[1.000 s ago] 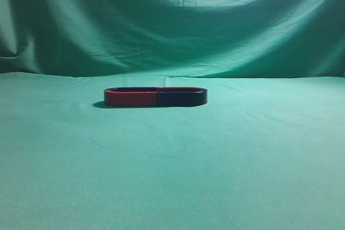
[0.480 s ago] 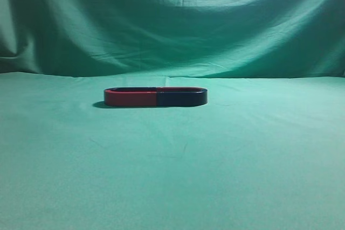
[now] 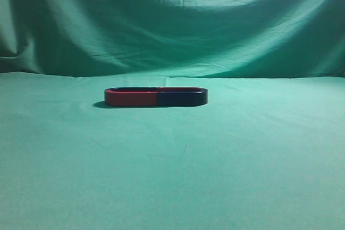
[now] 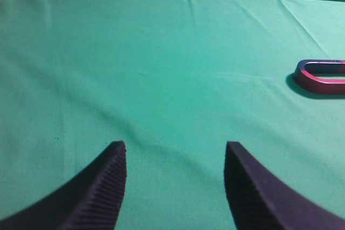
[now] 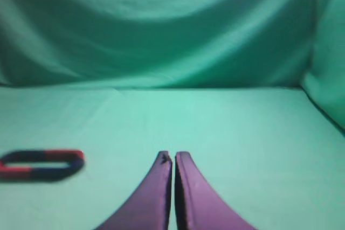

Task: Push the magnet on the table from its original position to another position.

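The dark navy magnet [image 3: 181, 98] lies on the green table [image 3: 172, 176] at mid-depth, its open end meeting a red magnet [image 3: 131, 98], so the two form one flat oval. Neither gripper shows in the exterior view. In the right wrist view the navy magnet [image 5: 66, 167] is blurred at the far left, and my right gripper [image 5: 173, 155] is shut and empty, well to its right and nearer the camera. In the left wrist view my left gripper [image 4: 176, 145] is open and empty over bare cloth. There the navy magnet is out of view.
The red magnet's rounded end [image 4: 318, 82] shows at the right edge of the left wrist view, far from the left fingers. A draped green backdrop [image 3: 172, 25] rises behind the table. Green cloth surrounds the magnets on all sides.
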Motion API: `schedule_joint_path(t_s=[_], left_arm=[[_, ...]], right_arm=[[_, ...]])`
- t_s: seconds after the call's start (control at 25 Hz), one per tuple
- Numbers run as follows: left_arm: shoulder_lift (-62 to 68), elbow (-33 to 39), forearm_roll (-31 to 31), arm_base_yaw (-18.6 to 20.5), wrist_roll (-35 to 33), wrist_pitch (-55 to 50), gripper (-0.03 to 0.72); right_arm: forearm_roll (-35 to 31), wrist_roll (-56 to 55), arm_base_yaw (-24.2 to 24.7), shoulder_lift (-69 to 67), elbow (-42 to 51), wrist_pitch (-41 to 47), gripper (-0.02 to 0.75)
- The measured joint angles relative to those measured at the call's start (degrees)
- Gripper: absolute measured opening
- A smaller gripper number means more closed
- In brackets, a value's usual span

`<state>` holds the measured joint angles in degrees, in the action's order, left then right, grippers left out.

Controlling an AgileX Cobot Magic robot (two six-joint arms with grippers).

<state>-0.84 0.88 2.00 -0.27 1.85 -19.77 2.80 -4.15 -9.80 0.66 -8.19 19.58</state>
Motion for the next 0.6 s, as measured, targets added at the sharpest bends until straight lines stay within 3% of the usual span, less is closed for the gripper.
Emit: schedule_joint_path(t_s=[0.28, 0.6], left_arm=[[0.0, 0.0, 0.0, 0.0, 0.0, 0.0, 0.372], [0.0, 0.0, 0.0, 0.0, 0.0, 0.0, 0.372]], right_arm=[[0.2, 0.0, 5.3, 0.1, 9.4, -1.7, 0.0], [0.2, -0.2, 9.9, 0.1, 9.7, 1.7, 0.0]])
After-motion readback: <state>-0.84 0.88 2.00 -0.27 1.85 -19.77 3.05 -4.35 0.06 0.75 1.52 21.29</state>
